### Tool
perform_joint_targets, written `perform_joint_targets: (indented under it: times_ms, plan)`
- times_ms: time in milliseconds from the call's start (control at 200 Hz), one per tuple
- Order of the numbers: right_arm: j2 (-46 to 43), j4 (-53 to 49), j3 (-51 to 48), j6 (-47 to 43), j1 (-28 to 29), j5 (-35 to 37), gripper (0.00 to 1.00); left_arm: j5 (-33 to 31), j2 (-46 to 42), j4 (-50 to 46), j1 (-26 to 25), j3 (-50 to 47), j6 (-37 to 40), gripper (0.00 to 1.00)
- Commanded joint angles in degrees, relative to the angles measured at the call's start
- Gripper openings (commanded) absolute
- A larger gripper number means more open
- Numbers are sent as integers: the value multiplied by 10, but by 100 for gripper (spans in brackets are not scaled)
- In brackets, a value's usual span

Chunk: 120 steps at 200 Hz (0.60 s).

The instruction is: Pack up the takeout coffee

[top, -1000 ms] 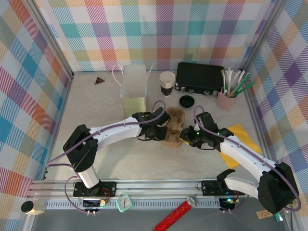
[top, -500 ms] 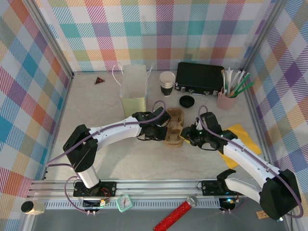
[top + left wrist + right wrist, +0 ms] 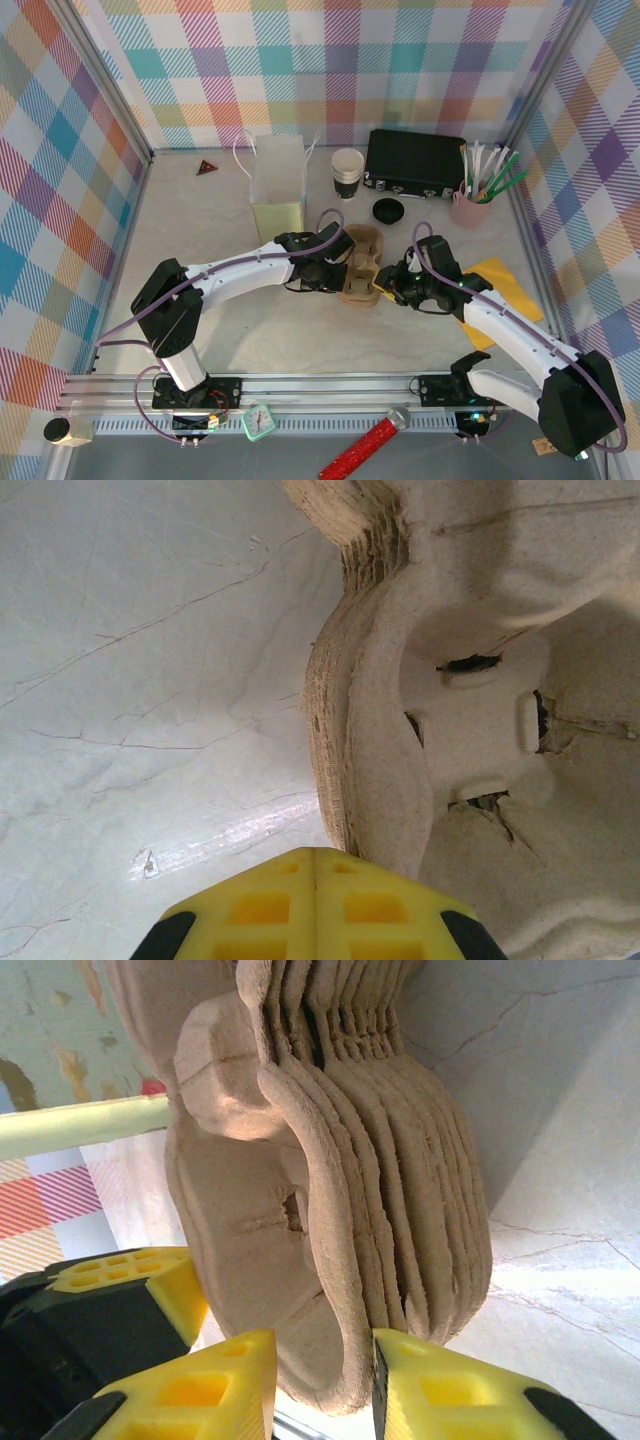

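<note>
Two yellow-padded grippers meet at a stack of brown moulded-pulp cup carriers (image 3: 362,268) in the middle of the pale table (image 3: 200,230). At the stack's left side, the left gripper (image 3: 315,885) has its fingers pressed fully together and holds nothing. The right gripper (image 3: 323,1385) is narrowly parted, its pads astride the outermost carrier's rim but not yet closed on it. Near the table's far edge, just before a black rectangular case (image 3: 415,160), sits a small round black-lidded thing (image 3: 388,210); whether a cup stands beneath I cannot tell.

The stacked cup carriers (image 3: 330,1160) are rough, matt moulded paper pulp with fibrous layered edges, the table (image 3: 150,680) is smooth, faintly glossy, veined like stone, and the right gripper's (image 3: 322,1380) yellow pads (image 3: 440,1395) are matt plastic.
</note>
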Motion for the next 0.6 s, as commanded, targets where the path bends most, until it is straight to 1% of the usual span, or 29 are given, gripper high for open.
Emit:
perform_joint_targets:
  times_ms: [0,135,260,355,460,595]
  plan:
    - [-29,57,-4,17,-5,-45,31,43,-1,35,-7,16,9,0]
    - [-47,74,-22,32,-24,-58,31,40,0,32,-7,14,11,0]
    - [-36,78,-23,30,-26,-67,31,41,0,32,-7,15,11,0]
    - [-26,63,-16,19,-25,-66,31,41,0,32,-7,17,11,0]
    - [-10,19,1,-3,-25,-57,32,42,-3,32,-7,21,11,1]
    - [-10,6,3,-10,-25,-44,32,40,-3,26,-7,31,14,2]
